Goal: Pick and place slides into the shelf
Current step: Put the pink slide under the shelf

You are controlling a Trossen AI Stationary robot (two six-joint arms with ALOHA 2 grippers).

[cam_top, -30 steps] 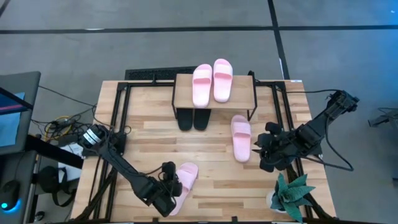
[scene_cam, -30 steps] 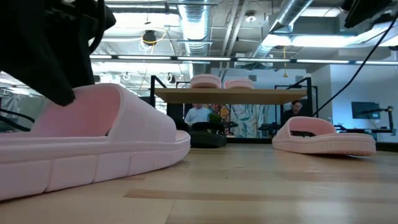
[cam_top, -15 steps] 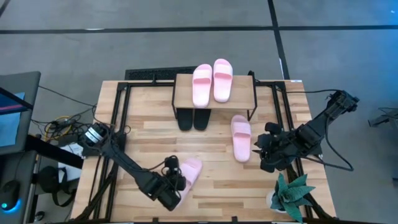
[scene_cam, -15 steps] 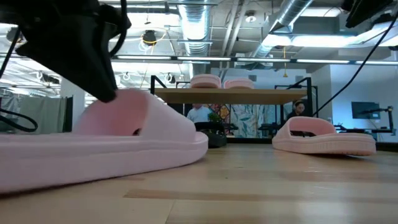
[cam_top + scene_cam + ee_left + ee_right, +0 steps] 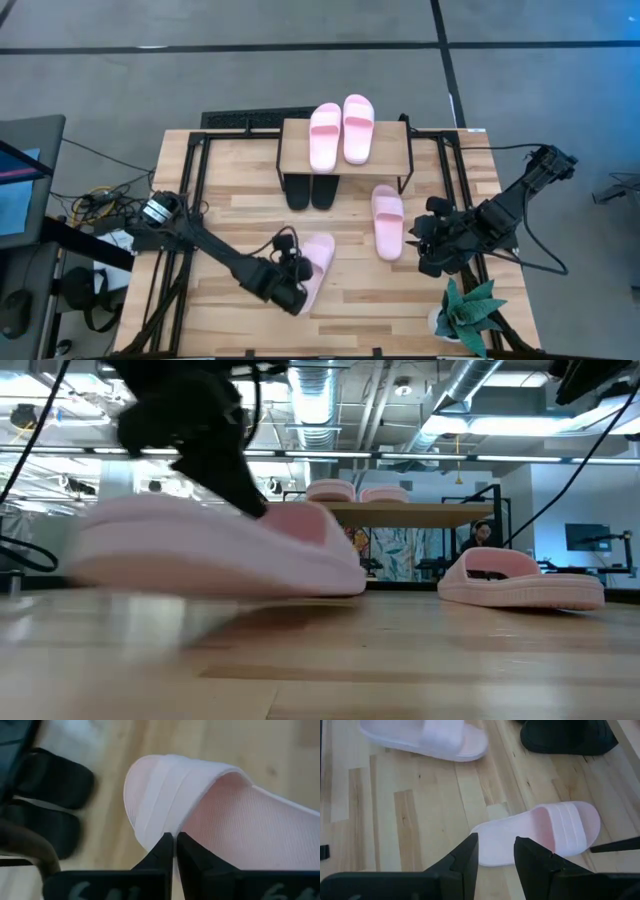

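Left end effector (image 5: 291, 272) pinches the pink slide's (image 5: 316, 268) strap; carry it level, clear of the shelf (image 5: 392, 152) edge. Right end effector (image 5: 432, 243) waits, fingers apart.

left gripper (image 5: 297, 272) fingers pinched together | right gripper (image 5: 428, 247) parted, idle

No text, label, brand, number or sign can be read in these views.
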